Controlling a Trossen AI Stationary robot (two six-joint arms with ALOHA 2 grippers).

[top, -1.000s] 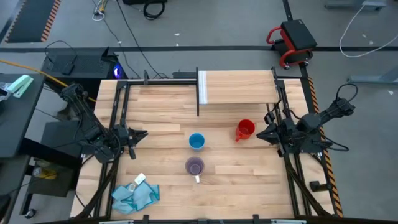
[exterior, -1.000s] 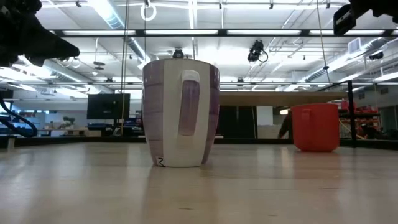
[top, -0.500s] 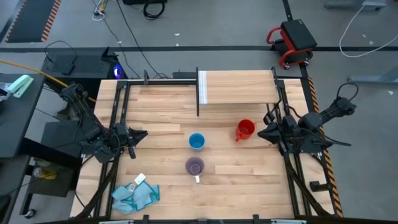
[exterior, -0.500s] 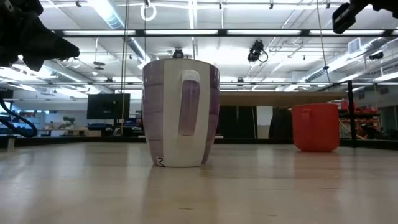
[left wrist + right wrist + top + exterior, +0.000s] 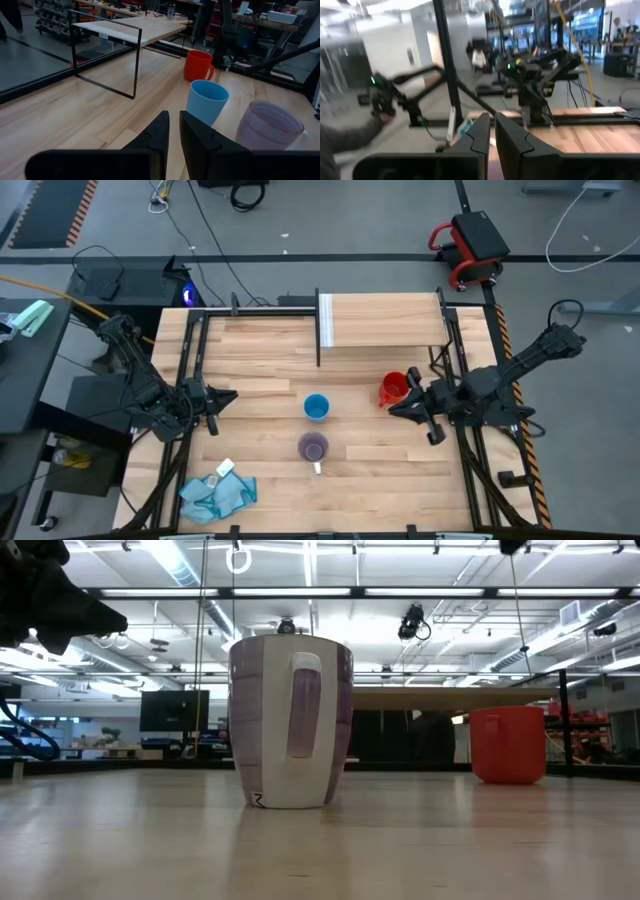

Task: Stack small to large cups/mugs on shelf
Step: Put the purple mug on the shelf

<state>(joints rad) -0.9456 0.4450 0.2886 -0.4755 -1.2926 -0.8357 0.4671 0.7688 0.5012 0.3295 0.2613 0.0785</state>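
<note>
The right gripper [image 5: 398,409] is seen in the high view just beside the red handled mug [image 5: 394,388], on the mug's near side and apart from it; its fingers [image 5: 479,135] are shown in the right wrist view drawn almost together with only a thin gap, and nothing is held between them. The blue cup [image 5: 316,407] is found well to the left of that gripper, and the opaque purple cup [image 5: 313,447] with its white handle [image 5: 318,468] lies beyond the blue one, nearer the table's front edge. The shelf [image 5: 380,321], a raised light-wood board with a white end strip on black posts, stands past the red mug at the back of the wooden tabletop [image 5: 260,360], and no cup is carried on it. The left gripper [image 5: 226,396] is held at the left side of the table, well apart from all three cups; its fingers [image 5: 155,135] are likewise nearly closed and empty, with the blue cup [image 5: 206,102], purple cup [image 5: 269,125] and red mug [image 5: 198,65] ranged ahead of them. A crumpled blue cloth [image 5: 217,493] lies near the front left corner.
</note>
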